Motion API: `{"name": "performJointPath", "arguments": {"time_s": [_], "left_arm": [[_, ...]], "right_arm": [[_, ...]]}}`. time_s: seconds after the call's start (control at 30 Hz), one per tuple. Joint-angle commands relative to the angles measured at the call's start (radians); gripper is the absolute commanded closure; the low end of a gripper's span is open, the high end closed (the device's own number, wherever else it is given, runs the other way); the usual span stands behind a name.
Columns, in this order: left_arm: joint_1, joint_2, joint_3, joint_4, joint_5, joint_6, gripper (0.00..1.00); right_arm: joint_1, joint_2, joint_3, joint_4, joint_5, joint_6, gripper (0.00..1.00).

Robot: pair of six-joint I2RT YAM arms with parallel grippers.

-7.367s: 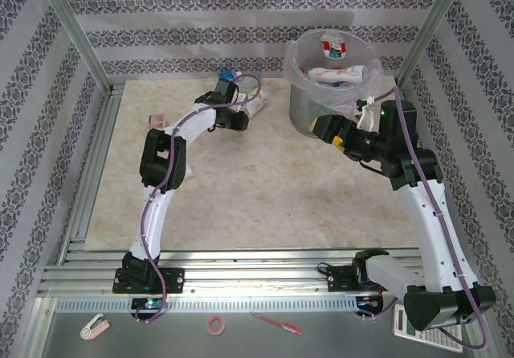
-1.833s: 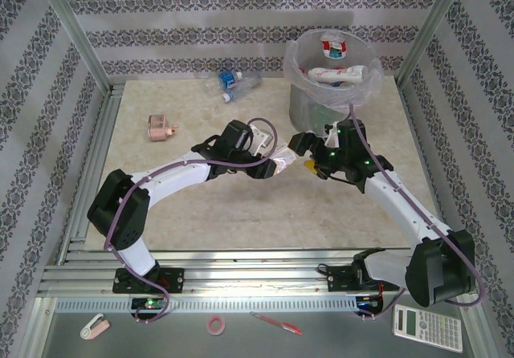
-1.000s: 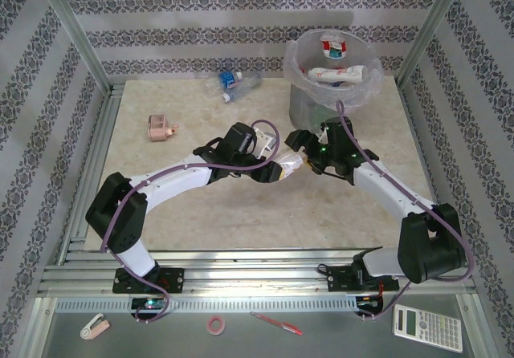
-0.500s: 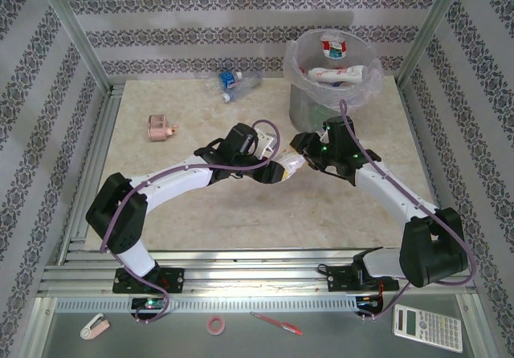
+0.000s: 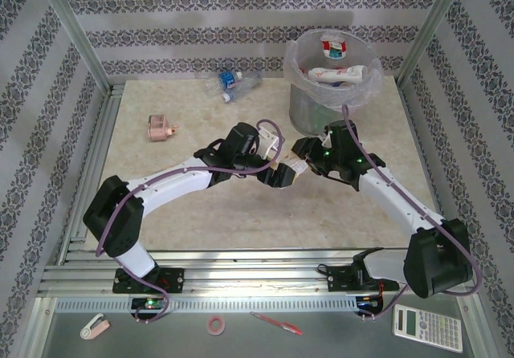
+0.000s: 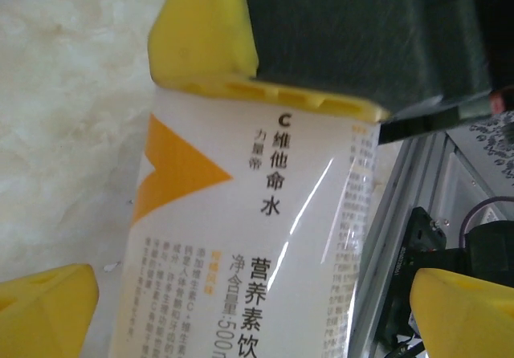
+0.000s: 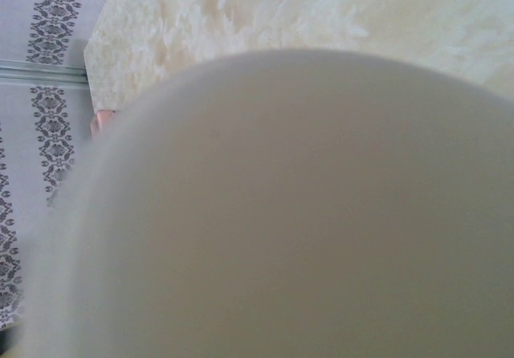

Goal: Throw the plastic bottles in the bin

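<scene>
We have the bottle in the right claw, in the air over the middle of the surface, just on the near side of the bin.
Its white label carries an orange triangle and dark Chinese print. The right claw is clenched on one end, with a yellow pad pressed to the label. The left claw is released, its yellow fingertips standing off either side. The long axis runs roughly from claw to claw, left to right; we cannot tell where the cap points.
</scene>
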State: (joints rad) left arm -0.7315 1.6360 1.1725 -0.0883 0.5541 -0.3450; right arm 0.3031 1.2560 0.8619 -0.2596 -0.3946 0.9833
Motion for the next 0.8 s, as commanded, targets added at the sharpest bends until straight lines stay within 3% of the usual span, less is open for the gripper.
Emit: {"name": "performJointPath", "arguments": {"time_s": [0.0,0.33,0.6,0.77], "left_arm": [[-0.007,-0.045,0.009,0.049,0.017,0.012,0.0],[0.013,-0.126,0.034,0.046,-0.022,-0.005,0.0],[0.032,-0.16,0.103,0.004,-0.071,0.019,0.0],[0.04,-0.18,0.124,-0.003,-0.105,0.026,0.0]], "right_arm": [[-0.013,-0.046,-0.023,-0.043,-0.021,-0.024,0.6],[-0.108,-0.231,-0.093,-0.188,-0.024,-0.025,0.6],[-0.257,-0.404,-0.069,-0.476,-0.005,-0.091,0.59],[-0.341,-0.455,-0.031,-0.538,-0.034,-0.099,0.56]]}}
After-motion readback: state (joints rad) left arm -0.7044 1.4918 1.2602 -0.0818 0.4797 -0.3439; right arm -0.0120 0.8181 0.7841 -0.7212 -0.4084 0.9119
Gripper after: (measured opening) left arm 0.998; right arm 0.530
